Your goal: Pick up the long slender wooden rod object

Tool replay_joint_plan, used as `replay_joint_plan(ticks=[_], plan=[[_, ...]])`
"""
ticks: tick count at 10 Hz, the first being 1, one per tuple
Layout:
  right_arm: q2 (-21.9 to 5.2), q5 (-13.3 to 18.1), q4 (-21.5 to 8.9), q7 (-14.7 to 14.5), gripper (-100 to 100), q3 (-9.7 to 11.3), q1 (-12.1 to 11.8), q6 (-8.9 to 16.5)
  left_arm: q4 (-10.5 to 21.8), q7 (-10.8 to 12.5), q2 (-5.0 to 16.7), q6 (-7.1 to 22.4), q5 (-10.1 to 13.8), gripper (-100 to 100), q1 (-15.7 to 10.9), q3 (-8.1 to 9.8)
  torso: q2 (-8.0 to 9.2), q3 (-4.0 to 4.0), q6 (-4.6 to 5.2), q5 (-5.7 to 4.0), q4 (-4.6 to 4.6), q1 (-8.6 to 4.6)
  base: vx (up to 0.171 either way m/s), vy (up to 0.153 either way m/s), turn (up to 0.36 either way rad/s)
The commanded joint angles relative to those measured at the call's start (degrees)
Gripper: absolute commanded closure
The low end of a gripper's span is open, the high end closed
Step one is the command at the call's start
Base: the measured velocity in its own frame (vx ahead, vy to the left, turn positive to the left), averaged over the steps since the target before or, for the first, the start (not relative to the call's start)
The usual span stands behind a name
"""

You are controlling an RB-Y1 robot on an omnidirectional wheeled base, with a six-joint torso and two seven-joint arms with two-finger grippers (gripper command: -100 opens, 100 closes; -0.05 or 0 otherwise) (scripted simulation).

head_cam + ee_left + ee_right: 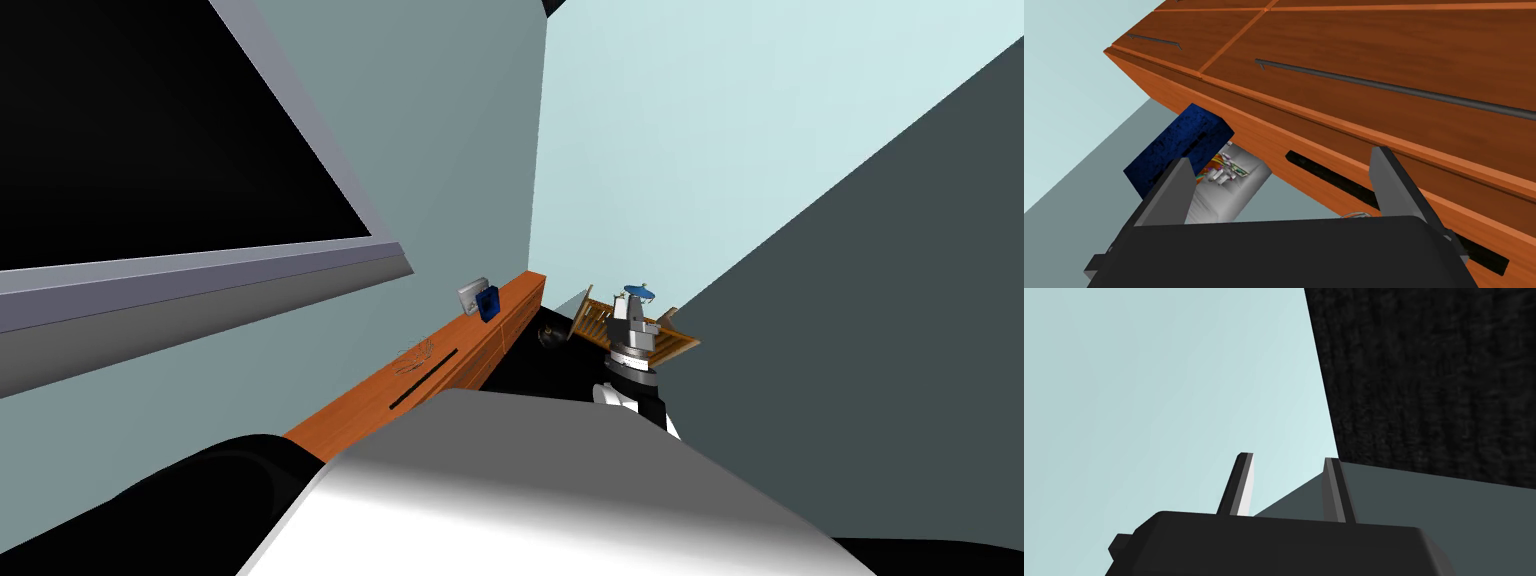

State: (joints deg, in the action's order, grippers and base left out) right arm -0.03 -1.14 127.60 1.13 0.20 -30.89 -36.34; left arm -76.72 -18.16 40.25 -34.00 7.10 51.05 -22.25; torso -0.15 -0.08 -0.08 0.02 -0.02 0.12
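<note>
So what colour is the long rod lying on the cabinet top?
Black, against the orange-brown cabinet; the left wrist view shows the rod best.

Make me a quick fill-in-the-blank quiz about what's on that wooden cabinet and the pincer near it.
1. The long dark rod lies on top of the wooden cabinet, ahead of the ___ pincer.
2. That pincer stands ___.
3. Beside the grey box stands a second box, coloured ___.
Missing words: left; open; blue.
</note>
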Motion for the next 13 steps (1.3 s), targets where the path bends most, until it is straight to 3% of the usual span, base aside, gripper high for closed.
replay_joint_plan(ticks=[1, 3, 4, 6, 7, 8, 9, 10, 11, 12, 13], plan=[[0.0, 0.0, 0.0, 0.0, 0, 0.0, 0.0, 0.0, 2.86, -1.49, 1.49, 0.76, -0.25, -100, -0.34, -1.84, 0.0, 0.0, 0.0, 0.0, 0.0, 0.0, 0.035, 0.0, -0.286], [0.0, 0.0, 0.0, 0.0, 0, 0.0, 0.0, 0.0, 4.93, -1.49, 1.49, 0.76, -0.25, -100, -0.34, -1.84, -0.01, -0.01, 0.0, 0.0, 0.0, 0.01, 0.02, 0.005, -0.053], [0.0, 0.0, 0.0, 0.0, 0, 0.0, 0.0, 0.0, 6.91, -2.74, 2.76, 1.24, -0.54, -100, -0.73, -3.44, 0.04, 0.02, -0.02, 0.0, 0.01, -0.03, 0.029, -0.011, -0.26], [0.0, 0.0, 0.0, 0.0, 0, 0.0, 0.0, 0.0, 8.34, -2.74, 2.76, 1.24, -0.54, -100, -0.73, -3.44, -0.02, -0.01, 0.01, 0.0, 0.0, -0.01, 0.024, 0.007, -0.078], [0.0, 0.0, 0.0, 0.0, 0, 0.0, 0.0, 0.0, 10.4, -4.04, 3.93, 1.73, -0.91, -100, -1.29, -5.05, 0.03, 0.01, -0.01, 0.0, 0.01, -0.01, 0.032, 0.004, -0.305], [0.0, 0.0, 0.0, 0.0, 0, 0.01, 0.01, 0.0, 11.34, -4.04, 3.93, 1.73, -0.91, -100, -1.29, -5.05, -0.02, -0.01, 0.07, 0.0, 0.01, 0.0, 0.032, 0.016, -0.135], [0.0, 0.0, 0.0, 0.0, 0, 0.0, 0.0, 0.0, 13.03, -5.35, 5.01, 2.25, -1.36, -100, -2.01, -6.67, -0.02, -0.01, -0.01, 0.0, 0.0, 0.03, 0.048, 0.009, -0.204], [0.0, 0.0, 0.0, 0.0, 0, 0.0, 0.0, 0.0, 14.89, -5.35, 5.01, 2.25, -1.36, -100, -2.01, -6.67, -0.07, -0.04, 0.04, 0.01, -0.01, 0.02, 0.043, 0.01, -0.144], [0.0, 0.0, 0.0, 0.0, 0, 0.0, 0.0, 0.0, 16.33, -6.69, 6.0, 2.78, -1.87, -100, -2.89, -8.28, -0.06, -0.04, -0.01, -0.01, -0.01, 0.01, 0.049, 0.012, -0.257], [0.0, 0.0, 0.0, 0.0, 0, 0.0, 0.0, 0.0, 17.58, -6.69, 6.0, 2.78, -1.87, -100, -2.89, -8.28, -0.1, -0.05, 0.05, 0.0, -0.01, 0.02, 0.048, 0.02, -0.139], [0.0, 0.0, 0.0, 0.0, 0, 0.0, -0.01, 0.0, 19.33, -8.03, 6.89, 3.32, -2.44, -100, -3.94, -9.88, -0.09, -0.05, -0.01, 0.01, -0.02, 0.03, 0.052, 0.016, -0.192]])
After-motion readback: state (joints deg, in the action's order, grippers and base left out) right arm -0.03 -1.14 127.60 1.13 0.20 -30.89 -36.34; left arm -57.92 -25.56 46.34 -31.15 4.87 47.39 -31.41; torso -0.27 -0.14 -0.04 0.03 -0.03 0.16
